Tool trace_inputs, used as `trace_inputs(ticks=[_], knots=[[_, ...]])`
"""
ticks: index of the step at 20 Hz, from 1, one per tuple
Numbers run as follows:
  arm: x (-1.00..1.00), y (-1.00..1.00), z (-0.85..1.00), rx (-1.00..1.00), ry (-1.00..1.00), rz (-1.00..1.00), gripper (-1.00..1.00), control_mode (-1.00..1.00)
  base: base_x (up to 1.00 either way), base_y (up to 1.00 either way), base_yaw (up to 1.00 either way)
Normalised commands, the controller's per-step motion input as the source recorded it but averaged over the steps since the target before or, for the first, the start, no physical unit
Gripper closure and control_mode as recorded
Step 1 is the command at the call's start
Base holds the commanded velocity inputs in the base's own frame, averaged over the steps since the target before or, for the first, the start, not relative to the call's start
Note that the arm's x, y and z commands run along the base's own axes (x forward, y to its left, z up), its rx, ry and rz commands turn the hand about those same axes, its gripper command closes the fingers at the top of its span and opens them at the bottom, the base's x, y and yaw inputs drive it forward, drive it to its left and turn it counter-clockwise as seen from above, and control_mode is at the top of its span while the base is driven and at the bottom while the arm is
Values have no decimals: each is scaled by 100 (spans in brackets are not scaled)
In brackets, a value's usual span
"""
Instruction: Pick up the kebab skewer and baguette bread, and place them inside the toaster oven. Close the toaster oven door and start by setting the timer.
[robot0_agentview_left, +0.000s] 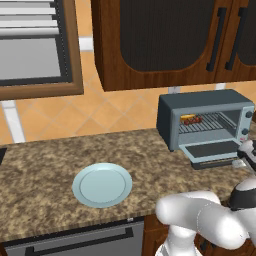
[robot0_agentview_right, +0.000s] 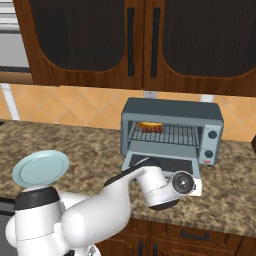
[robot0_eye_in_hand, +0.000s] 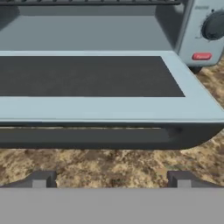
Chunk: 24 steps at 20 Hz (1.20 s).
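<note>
Landmark is the oven (robot0_agentview_right: 172, 131), which sits on the bench (robot0_agentview_left: 45, 165) against the tiled wall. Both food items look loaded: the bread (robot0_agentview_right: 150, 124) and skewer (robot0_agentview_right: 152, 129) lie on the wire rack (robot0_agentview_right: 175, 134) inside the oven, toward its left end, skewer just in front of the bread and apparently touching it, though too small to be sure. That leaves the closing and timer steps. The door (robot0_eye_in_hand: 87, 76) hangs dropped open and flat in front of the oven mouth, glass face up, bar handle (robot0_eye_in_hand: 83, 136) along its front edge, nearest the arm. The pincer (robot0_eye_in_hand: 111, 179) is spread wide and empty, low in front of the door, level with the handle and not touching it. I judge it sits there to get under or behind the front lip and swing the door up; wide jaws give room to straddle the bar. The knobs (robot0_agentview_right: 213, 135) are on the oven's right panel, above a red button (robot0_eye_in_hand: 201, 56), reachable even with the door down. The empty plate (robot0_agentview_left: 102, 184) sits well left of the oven, no longer needed. Risk: the push slips off the lip, or nudges the oven back.
</note>
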Motion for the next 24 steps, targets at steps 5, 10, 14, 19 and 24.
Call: trace_inputs(ticks=[5, 10, 14, 19, 24], knots=[[-9, 0, -34, -1, 2, 2, -100, -100, 0, 0, 0], [2, 2, -33, 0, 0, 2, -100, -100, 0, 0, 0], [11, 0, -21, 0, 0, 1, -100, -100, 0, 0, 0], [23, 0, -3, 0, -3, 0, -100, -100, 0, 0, 0], [16, 0, -18, 0, -4, 1, -100, -100, 0, 0, 0]])
